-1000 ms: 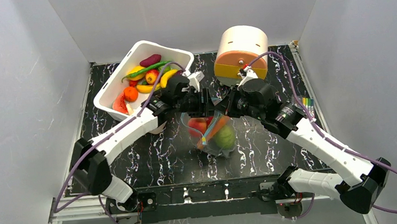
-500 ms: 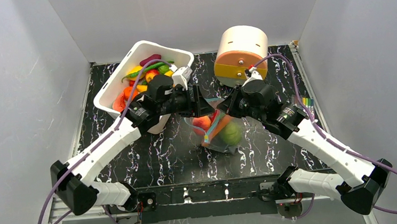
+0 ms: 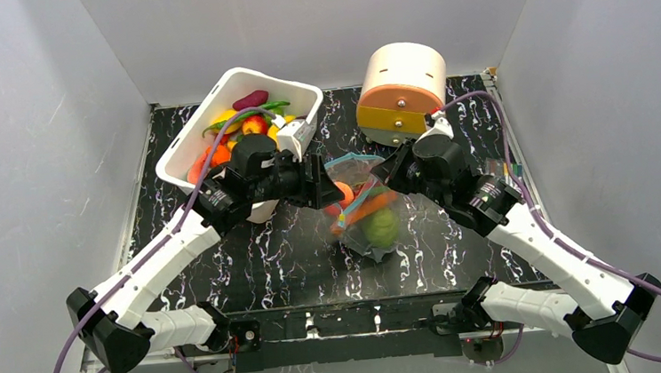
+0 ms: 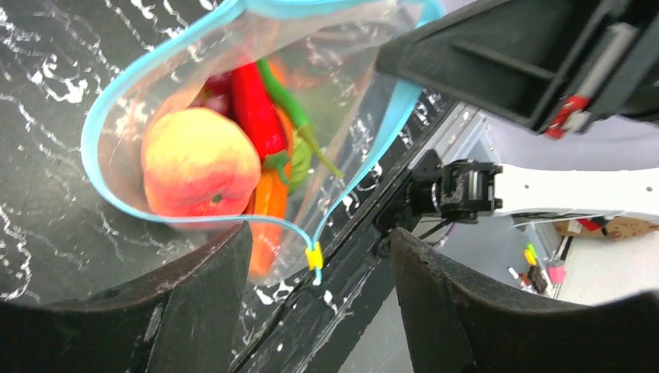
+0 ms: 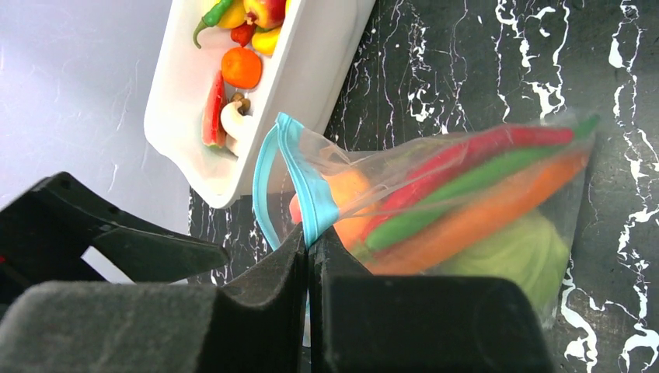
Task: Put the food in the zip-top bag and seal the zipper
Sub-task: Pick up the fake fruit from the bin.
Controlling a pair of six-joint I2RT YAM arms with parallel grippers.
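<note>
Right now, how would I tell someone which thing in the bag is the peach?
Over the black marbled table, in front of the white bin and the cream drum, the right gripper holds up the clear zip-top bag. The peach sits just inside its blue-rimmed mouth. It is round and yellow-pink; the red chilli and carrot beside it are long and thin.

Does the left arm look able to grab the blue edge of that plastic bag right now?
Probably yes. The left gripper is open and points at the bag's mouth, with nothing in between; the blue strip passes between its fingertips in its wrist view. The right gripper pinches the strip elsewhere.
</note>
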